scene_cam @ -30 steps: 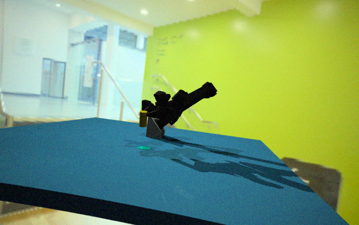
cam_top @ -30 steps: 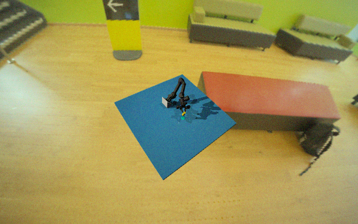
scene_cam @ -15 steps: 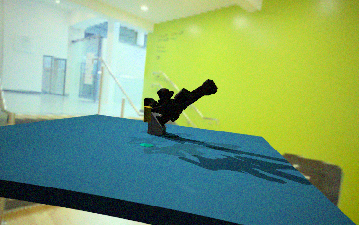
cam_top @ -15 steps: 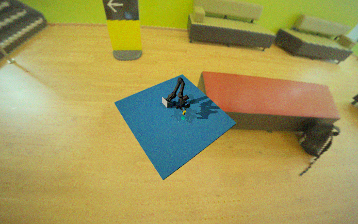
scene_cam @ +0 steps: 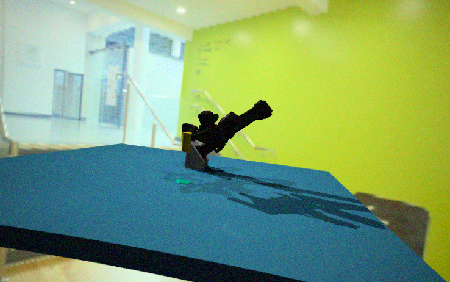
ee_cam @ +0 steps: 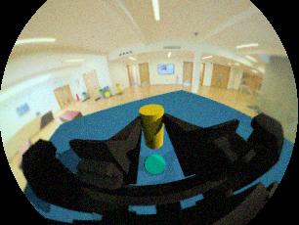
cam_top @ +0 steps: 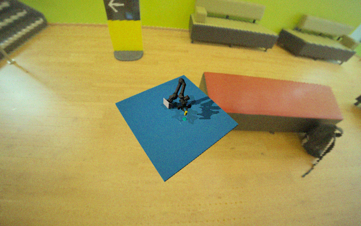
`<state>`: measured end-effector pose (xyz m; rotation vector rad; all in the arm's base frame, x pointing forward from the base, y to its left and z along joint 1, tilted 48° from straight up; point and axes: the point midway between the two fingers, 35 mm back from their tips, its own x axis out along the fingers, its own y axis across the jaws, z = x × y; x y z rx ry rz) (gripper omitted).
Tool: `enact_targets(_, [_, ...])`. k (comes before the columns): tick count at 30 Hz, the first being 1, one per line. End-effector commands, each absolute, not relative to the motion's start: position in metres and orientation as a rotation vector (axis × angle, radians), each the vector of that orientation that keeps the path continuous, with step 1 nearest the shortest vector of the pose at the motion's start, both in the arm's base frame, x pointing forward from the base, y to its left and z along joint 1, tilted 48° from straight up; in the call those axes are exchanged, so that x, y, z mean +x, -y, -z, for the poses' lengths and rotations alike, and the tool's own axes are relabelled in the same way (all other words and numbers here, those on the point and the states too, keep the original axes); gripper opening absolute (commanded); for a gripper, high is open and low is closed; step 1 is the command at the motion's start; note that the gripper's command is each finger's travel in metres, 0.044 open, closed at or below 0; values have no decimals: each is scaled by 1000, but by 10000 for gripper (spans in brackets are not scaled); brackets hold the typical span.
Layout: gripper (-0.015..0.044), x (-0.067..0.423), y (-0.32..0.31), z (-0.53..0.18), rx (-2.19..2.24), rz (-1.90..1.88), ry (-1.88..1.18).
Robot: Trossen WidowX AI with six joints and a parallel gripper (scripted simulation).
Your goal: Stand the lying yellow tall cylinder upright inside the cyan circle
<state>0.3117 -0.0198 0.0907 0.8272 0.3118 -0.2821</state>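
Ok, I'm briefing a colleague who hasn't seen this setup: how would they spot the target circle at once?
Find the blue mat on the wooden floor beside the red bench. The black arm stands on it, its gripper holding the yellow cylinder in the air. Just in front lies the cyan circle, a small flat disc, the mat's only marking.

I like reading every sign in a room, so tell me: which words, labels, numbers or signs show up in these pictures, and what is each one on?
No words or numbers can be read.
White left-pointing arrow: on the dark upper band of the yellow pillar.
Small blue mark below the arrow: too blurred to read.
Faint dark scribbles on the green wall: too blurred to read.
Screen on the far wall: too small to read.
Yellow cylinder, hand, cyan circle: no markings visible.
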Motion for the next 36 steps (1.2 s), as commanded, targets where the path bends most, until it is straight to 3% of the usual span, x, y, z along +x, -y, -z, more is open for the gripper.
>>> enact_targets(1, [105, 311, 20, -93, 831, 284, -301])
enact_targets(36, [105, 310, -32, -45, 835, 286, -309])
